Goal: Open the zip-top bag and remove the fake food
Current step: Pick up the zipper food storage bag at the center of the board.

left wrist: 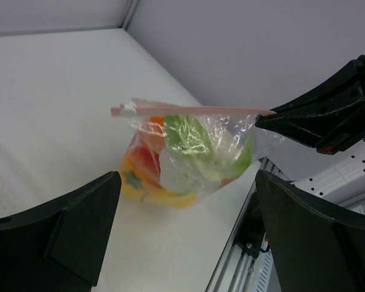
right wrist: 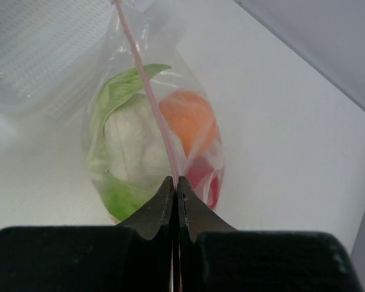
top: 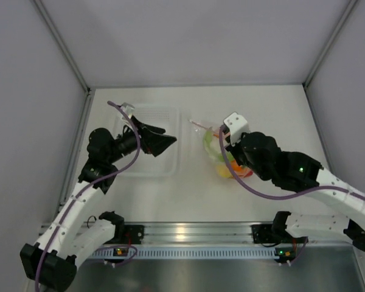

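1. Pink zip strip of the zip-top bag is running straight into the right tool — its jaws are pinching tight on one end of that strip.
2. The bag is sitting near the middle of the surface, its mouth looking closed, just right of a clear tray.
3. Through the plastic the fake food is showing — a white cauliflower with green leaves, an orange, plus red and yellow pieces.
4. The left tool is hovering over the tray, jaws spread wide, facing the bag and holding nothing.
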Action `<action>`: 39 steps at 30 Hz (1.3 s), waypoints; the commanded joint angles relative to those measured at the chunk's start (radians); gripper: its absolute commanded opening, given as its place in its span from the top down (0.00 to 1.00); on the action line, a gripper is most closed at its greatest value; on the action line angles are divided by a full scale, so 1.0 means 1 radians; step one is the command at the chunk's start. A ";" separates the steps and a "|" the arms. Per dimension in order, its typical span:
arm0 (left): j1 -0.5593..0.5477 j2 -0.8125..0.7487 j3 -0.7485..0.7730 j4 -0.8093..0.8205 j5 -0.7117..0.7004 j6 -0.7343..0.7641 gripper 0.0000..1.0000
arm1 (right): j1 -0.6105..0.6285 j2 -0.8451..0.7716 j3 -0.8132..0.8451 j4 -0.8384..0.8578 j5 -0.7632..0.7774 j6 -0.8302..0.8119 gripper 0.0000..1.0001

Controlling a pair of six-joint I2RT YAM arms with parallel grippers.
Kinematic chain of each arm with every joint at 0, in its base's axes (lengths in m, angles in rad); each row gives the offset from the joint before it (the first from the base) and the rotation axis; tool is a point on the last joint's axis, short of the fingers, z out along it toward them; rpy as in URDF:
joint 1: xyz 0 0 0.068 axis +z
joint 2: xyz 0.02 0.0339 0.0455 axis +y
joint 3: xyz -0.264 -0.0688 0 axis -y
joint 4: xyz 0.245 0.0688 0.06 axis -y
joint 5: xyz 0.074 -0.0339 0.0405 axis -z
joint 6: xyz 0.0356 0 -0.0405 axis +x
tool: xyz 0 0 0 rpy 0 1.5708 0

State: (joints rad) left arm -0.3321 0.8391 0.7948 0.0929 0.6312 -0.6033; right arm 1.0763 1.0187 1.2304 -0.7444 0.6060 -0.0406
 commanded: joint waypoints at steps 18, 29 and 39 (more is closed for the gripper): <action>-0.289 0.347 0.015 0.619 0.277 0.114 0.02 | -0.007 -0.232 0.087 0.008 -0.331 0.025 1.00; -0.341 0.347 -0.022 0.620 0.216 0.206 0.63 | -0.007 -0.221 0.073 0.020 -0.304 0.024 1.00; -0.341 0.333 0.041 0.466 0.193 0.261 1.00 | -0.007 -0.224 0.021 -0.032 -0.328 0.001 0.88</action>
State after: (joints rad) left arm -0.6750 1.1973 0.7727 0.6155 0.8364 -0.3985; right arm 1.0767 0.8173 1.2560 -0.8143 0.2928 -0.0250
